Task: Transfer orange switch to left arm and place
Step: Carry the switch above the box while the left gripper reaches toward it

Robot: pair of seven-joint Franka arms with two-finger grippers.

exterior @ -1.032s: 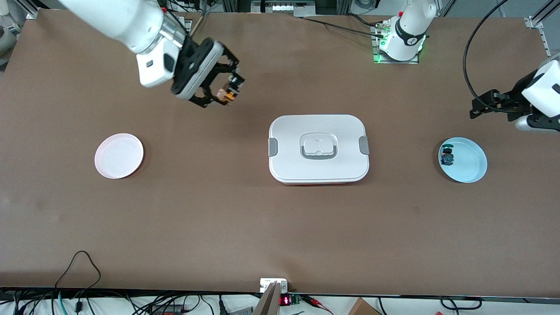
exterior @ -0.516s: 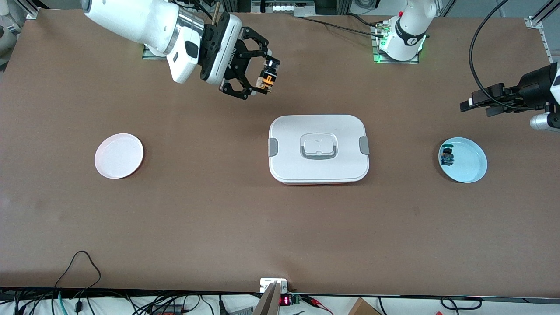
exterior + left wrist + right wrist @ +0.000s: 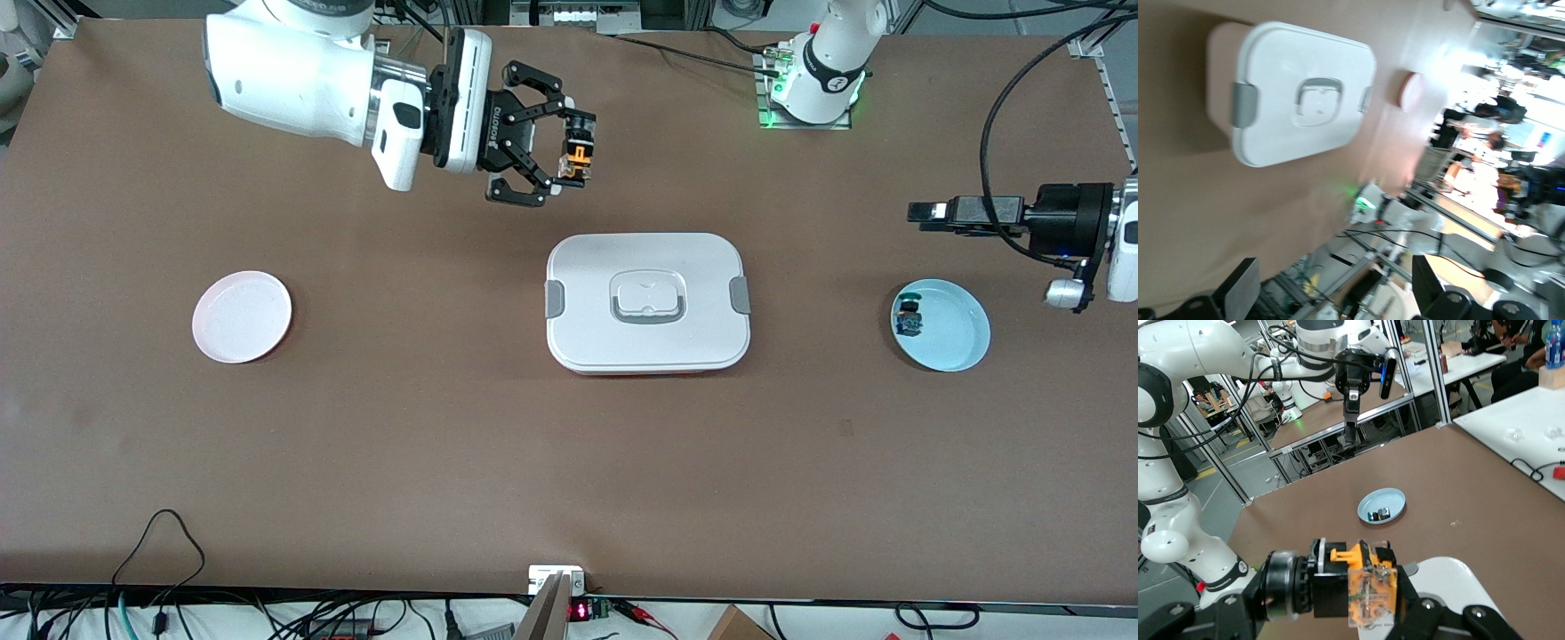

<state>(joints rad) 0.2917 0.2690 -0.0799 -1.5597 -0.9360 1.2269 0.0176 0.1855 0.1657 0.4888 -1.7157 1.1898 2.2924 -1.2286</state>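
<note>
Orange switch [image 3: 576, 156]: you have it clamped between the fingers of the right claw [image 3: 580, 153], up in the air over bare table [image 3: 444, 444] just past the box's edge on the robots' side, its clear orange body and black collar plain in the right wrist view [image 3: 1361, 583].

Starting nearest the front camera, you see only open brown table. Next comes a row of three things. The pink plate [image 3: 242, 316] sits toward the right arm's end with nothing on it. The box [image 3: 648, 302] lies in the middle, white lid on, grey clips at both short ends and a red strip at its lower edge. The blue plate [image 3: 941, 324] sits toward the left arm's end and carries a small blue-bodied switch [image 3: 909, 318] near its rim.

Farther back, your left claw [image 3: 925, 213] hangs level in the air above the table just past the blue plate, fingers spread and holding nothing; its wrist view shows both black fingers [image 3: 1238, 293] wide apart with the box [image 3: 1301, 90] well off.
</note>
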